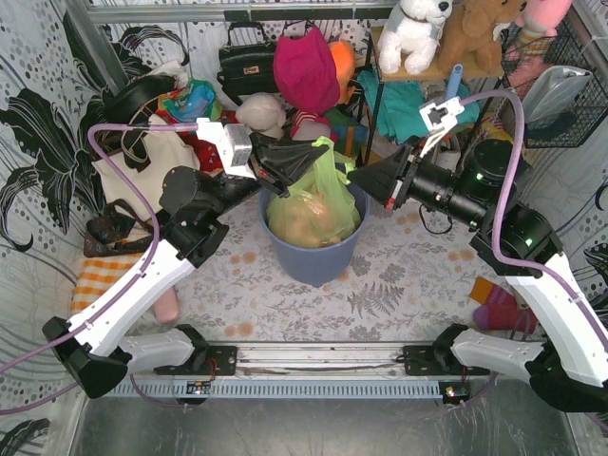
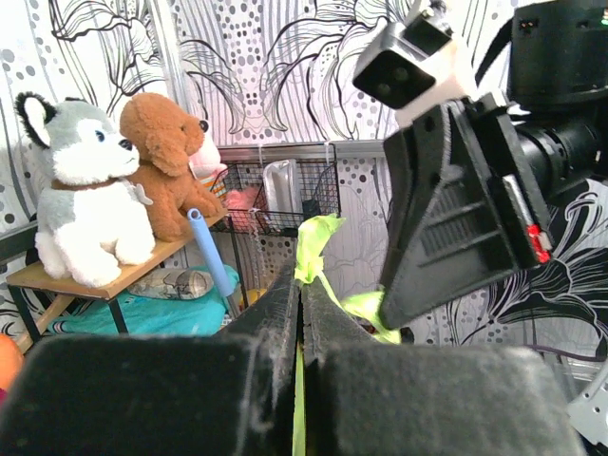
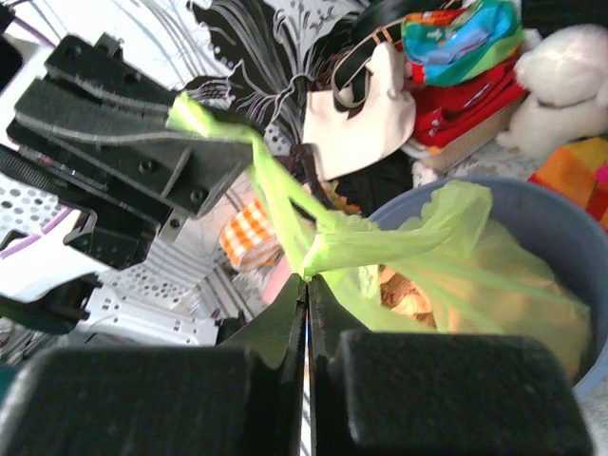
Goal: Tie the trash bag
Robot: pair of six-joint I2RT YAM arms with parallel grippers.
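Thin, glossy plastic (translucent, crinkled) forms the trash bag (image 1: 313,214); left fingers (image 2: 171,399) matt, rough.

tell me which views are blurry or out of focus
Top external: evenly lit and sharp, trash bag crisp. Left wrist: left gripper close to the lens is soft, plush toys behind are sharp. Right wrist: right gripper close to the lens is soft, bag fairly sharp.

The left gripper (image 2: 300,290) pinches a strip of the trash bag (image 2: 317,237); 2 plush toys (image 2: 90,209) sit at left.
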